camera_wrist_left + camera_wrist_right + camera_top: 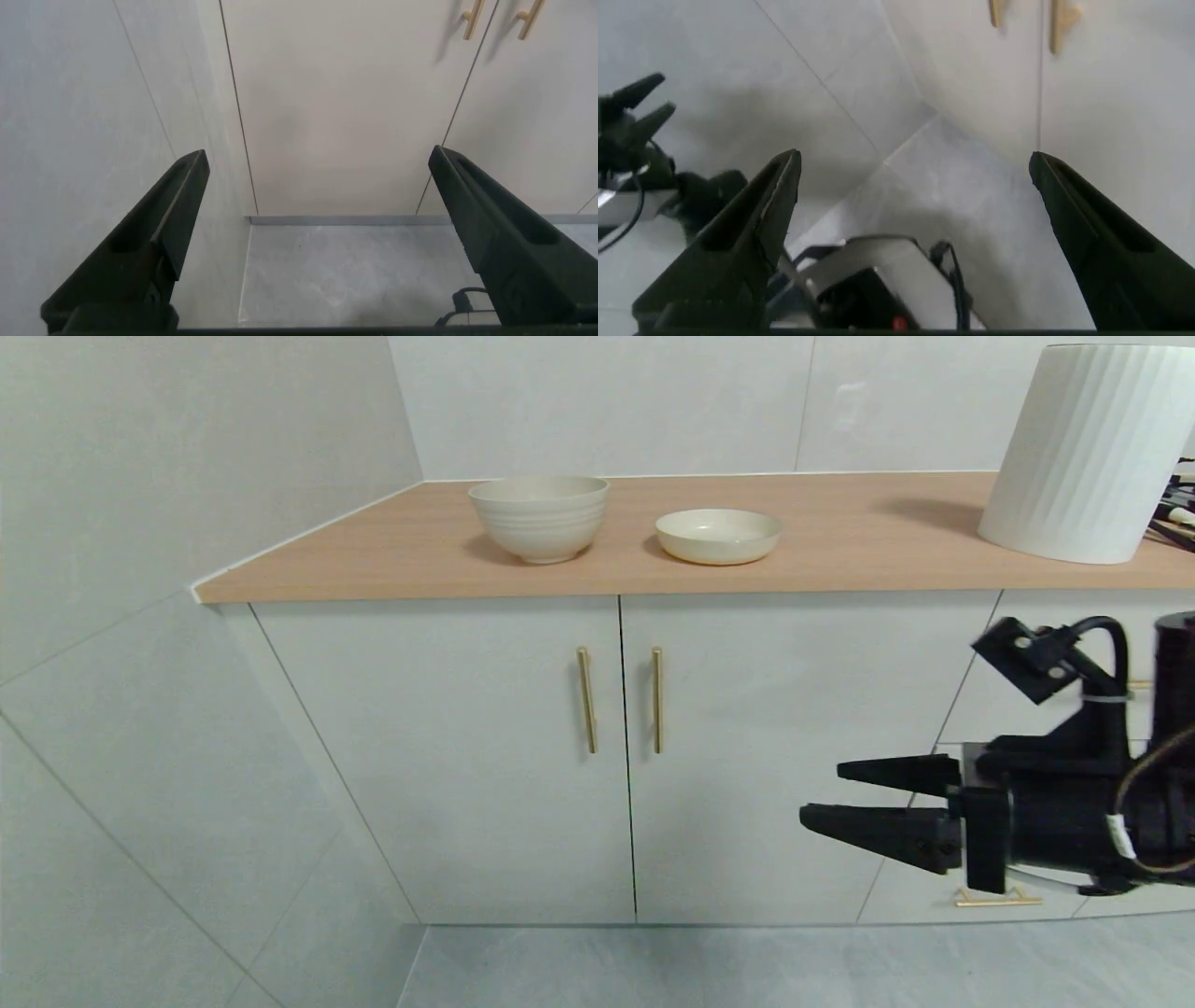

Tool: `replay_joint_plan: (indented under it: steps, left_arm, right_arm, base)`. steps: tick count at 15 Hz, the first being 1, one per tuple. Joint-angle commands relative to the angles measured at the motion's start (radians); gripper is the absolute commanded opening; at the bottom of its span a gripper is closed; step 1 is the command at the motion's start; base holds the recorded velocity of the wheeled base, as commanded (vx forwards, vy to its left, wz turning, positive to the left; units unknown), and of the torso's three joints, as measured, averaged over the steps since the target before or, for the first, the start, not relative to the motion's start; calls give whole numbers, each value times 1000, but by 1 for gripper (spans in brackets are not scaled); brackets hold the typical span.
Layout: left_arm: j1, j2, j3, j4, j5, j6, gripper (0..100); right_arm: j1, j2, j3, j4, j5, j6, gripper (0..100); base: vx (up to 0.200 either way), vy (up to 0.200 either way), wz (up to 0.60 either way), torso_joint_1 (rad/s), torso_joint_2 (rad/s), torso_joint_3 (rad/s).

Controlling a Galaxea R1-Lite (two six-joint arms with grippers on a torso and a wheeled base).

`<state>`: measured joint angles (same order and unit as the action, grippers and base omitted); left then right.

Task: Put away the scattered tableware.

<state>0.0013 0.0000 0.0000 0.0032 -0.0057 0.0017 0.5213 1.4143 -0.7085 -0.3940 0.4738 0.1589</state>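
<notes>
Wood-grain surface (840,537) carries both pieces of tableware, and neither gripper has hold of anything.

The left gripper (320,154) hangs low, its jaws spread wide and empty, facing the corner where the tiled wall (84,140) meets the cabinet. A rise from there could, I judge, scrape that wall or catch the front lip of the surface.

The ribbed bowl (540,518) stands upright at 9 o'clock of the shallow dish (718,535), near it but apart. Its wall is curved and looks glazed. A pinch on the rim may slip or tip it, and wide-open jaws coming down on it could knock the dish.

Below, at 6 o'clock of the gap between the two, the brass handles (586,700) sit on closed doors (439,756). If the tableware belongs inside, a door has to be pulled first. A finger hooked badly on a thin bar could slide off, or the swinging door could strike the other arm.

The dish is low and flat-rimmed and lies closer to the front edge than the bowl does. A shallow approach would probably push it along the surface instead of gripping it.

At 3 o'clock of the dish, well apart, stands a tall white ribbed vessel (1088,453). It looks easy to topple if the right arm lifts carelessly.

The right gripper (822,793) is at 4 o'clock of the handles, in front of the cabinet and below the level of the surface. Its jaws are open and hold nothing. Going straight up risks hitting the front edge of the surface.
</notes>
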Motion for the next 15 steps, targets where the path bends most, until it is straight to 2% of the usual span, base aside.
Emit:
replay_joint_plan:
  steps: [1,2,5,7,10,12,15]
  left_arm:
    - [0,0,0,0,0,0,100]
    - [0,0,0,0,0,0,100]
    - [0,0,0,0,0,0,100]
    - [0,0,0,0,0,0,100]
    - [0,0,0,0,0,0,100]
    - [0,0,0,0,0,0,100]
    - [0,0,0,0,0,0,100]
  right_arm:
    - [25,160,-91,-9,0,2,100]
    - [25,216,-167,-9,2,2,100]
    - [25,354,-282,-51,0,5,100]
    - [25,416,-281,-138,-3,16,100]
    - [65,469,-284,-267,-4,142,100]
    - [68,537,-305,-325,-17,154,100]
    - [89,638,-379,-362,-115,186,100]
  base:
    - [0,0,0,0,0,0]
    - [0,0,0,0,0,0]
    - [0,0,0,0,0,0]
    - [0,0,0,0,0,0]
    - [0,0,0,0,0,0]
    - [0,0,0,0,0,0]
    - [0,0,0,0,0,0]
